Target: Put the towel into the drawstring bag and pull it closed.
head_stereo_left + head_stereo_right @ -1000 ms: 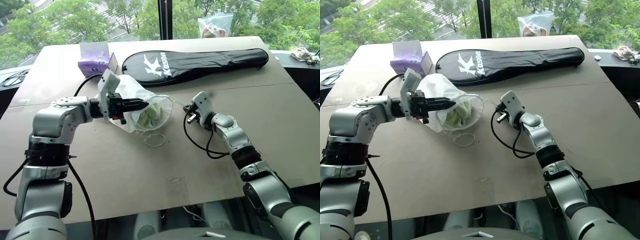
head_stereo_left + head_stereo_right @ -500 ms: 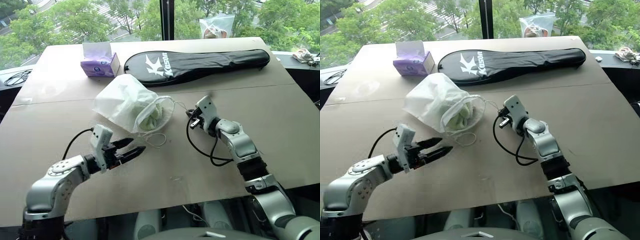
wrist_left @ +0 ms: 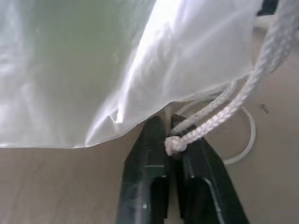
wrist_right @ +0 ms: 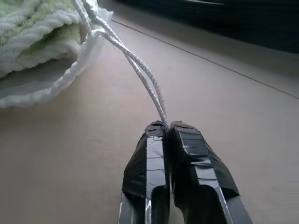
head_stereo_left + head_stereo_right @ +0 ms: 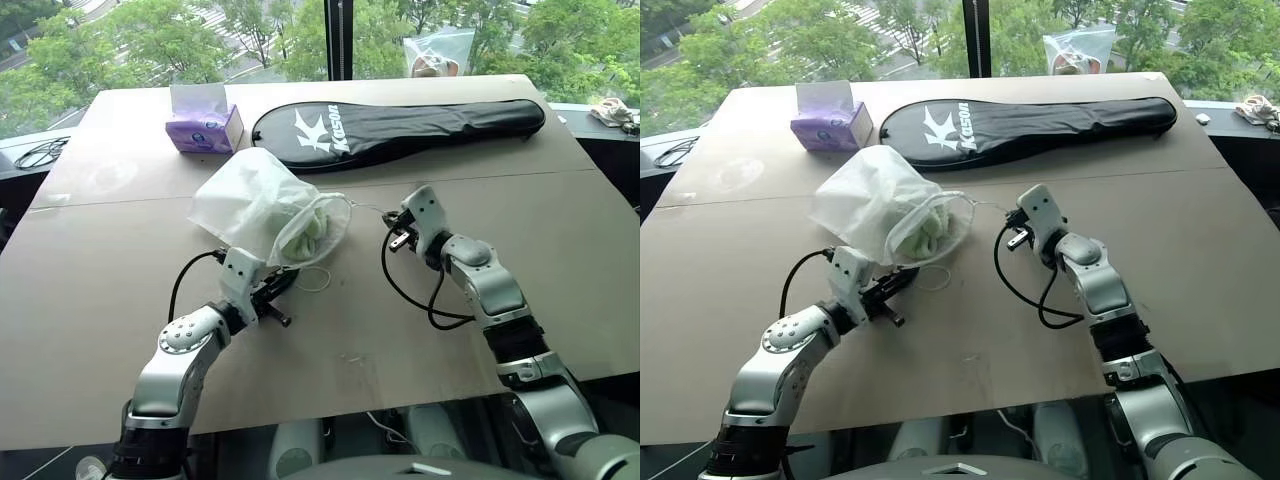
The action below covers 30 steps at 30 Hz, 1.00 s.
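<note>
The white drawstring bag [image 5: 255, 200] lies on the table with its mouth facing right. The light-green towel [image 5: 315, 228] sits inside the mouth and also appears in the right wrist view as the towel [image 4: 32, 28]. My left gripper [image 5: 283, 284] is low at the bag's near edge. In its wrist view the left gripper [image 3: 169, 127] is shut on a knotted cream cord [image 3: 174, 145] under the bag fabric [image 3: 117, 60]. My right gripper [image 5: 390, 222] is just right of the mouth. There the right gripper [image 4: 164, 126] is shut on the doubled drawstring cord [image 4: 140, 70], which runs taut to the bag.
A long black racket cover [image 5: 400, 125] lies behind the bag, and a purple tissue box [image 5: 203, 128] stands at the back left. A loose loop of cord [image 5: 318, 281] rests on the table in front of the bag. A black cable [image 5: 35, 152] lies off the table's left edge.
My left gripper let go of the bag, came down to the table at the bag's near edge, opened and shut on the knotted cord. The bag settled. The right arm barely moved.
</note>
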### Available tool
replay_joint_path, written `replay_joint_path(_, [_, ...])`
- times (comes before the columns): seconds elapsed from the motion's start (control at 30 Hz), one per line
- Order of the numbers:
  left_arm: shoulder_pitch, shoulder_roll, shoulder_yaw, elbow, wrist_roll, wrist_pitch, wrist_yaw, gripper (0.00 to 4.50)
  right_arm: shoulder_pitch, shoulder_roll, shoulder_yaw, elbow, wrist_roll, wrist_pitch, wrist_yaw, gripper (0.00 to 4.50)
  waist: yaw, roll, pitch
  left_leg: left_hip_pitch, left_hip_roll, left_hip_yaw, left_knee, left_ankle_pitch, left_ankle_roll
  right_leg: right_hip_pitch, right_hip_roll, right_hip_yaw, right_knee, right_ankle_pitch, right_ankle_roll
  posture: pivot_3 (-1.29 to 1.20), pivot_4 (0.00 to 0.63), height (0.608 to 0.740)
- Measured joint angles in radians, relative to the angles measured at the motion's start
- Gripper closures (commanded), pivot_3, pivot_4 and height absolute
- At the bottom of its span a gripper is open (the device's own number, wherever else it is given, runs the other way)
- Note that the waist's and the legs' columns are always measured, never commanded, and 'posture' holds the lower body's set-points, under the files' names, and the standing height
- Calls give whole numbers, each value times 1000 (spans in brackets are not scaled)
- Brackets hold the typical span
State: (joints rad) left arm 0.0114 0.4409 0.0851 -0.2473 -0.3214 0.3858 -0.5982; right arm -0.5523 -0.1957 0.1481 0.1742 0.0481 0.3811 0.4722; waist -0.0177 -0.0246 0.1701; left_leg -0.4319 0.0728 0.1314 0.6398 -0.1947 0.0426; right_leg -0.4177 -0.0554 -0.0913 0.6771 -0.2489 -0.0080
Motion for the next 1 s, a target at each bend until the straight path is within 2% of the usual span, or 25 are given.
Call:
replay_joint_path(0.1, [-42,-21,55,5,67,-122,98,4453,-45,-11,-38,-15,-2,-22,-44,4500,2,-1,1,-1,0,0,0,0,0,-1,0,0,0,0,0,0,150,740])
replay_joint_path(0.2, [-119,27,134,-35,112,-197,156,4453,-112,-57,-60,-51,-9,-22,-58,4500,3,0,1,-1,0,0,0,0,0,-1,0,0,0,0,0,0,150,740])
replay_joint_path(0.3, [-309,96,206,-22,123,-201,213,4453,-225,-139,-71,-60,-42,-24,-60,4500,8,0,3,-3,0,-1,1,0,0,-2,0,-2,0,0,1,0,150,740])
replay_joint_path(0.37, [-493,183,241,32,135,-214,229,4453,-328,-174,-79,-63,-50,-42,-55,4500,7,0,4,-4,0,-1,2,0,0,-3,1,-2,0,0,1,0,150,740])
replay_joint_path(0.47, [-709,282,230,164,157,-270,204,4453,-467,-238,-81,-41,-74,-89,-45,4500,3,0,4,-3,-1,4,0,2,-3,-3,1,-2,-1,0,1,0,150,740])
replay_joint_path(0.53, [-775,325,220,260,170,-300,174,4453,-548,-293,-90,-15,-100,-127,-51,4500,2,0,4,-1,-2,8,-4,2,-3,-4,1,0,-2,-1,2,0,150,740])
replay_joint_path(0.6, [-775,350,212,358,190,-317,158,4453,-585,-358,-95,12,-144,-152,-82,4500,2,0,3,-1,-1,9,-7,2,-3,-5,1,1,-5,-1,3,0,150,740])
replay_joint_path(0.7, [-721,349,213,475,202,-312,181,4453,-532,-451,-128,33,-200,-143,-152,4500,4,-1,3,-3,-1,10,-8,2,-3,-6,0,4,-8,-1,3,0,150,740])
replay_joint_path(0.77, [-715,303,234,516,171,-234,237,4453,-389,-532,-156,7,-223,-120,-175,4500,11,-2,4,-6,-1,8,-7,2,-3,-6,0,2,-11,-1,3,0,150,740])
replay_joint_path(0.87, [-715,263,256,511,121,-161,280,4453,-118,-620,-229,-113,-207,-70,-127,4500,22,-2,4,-11,-2,5,-6,1,-2,-7,0,0,-13,-1,4,0,150,740])
replay_joint_path(0.93, [-726,248,252,508,108,-156,280,4453,-17,-639,-288,-201,-162,-26,-82,4500,21,-1,5,-15,-2,6,-4,1,-2,-13,1,1,-10,-1,4,0,150,740])
replay_joint_path(1.0, [-755,239,239,533,103,-165,280,4453,14,-651,-354,-267,-116,19,-58,4500,13,0,5,-15,-1,5,-1,2,-3,-13,2,0,-6,-1,4,0,150,740])
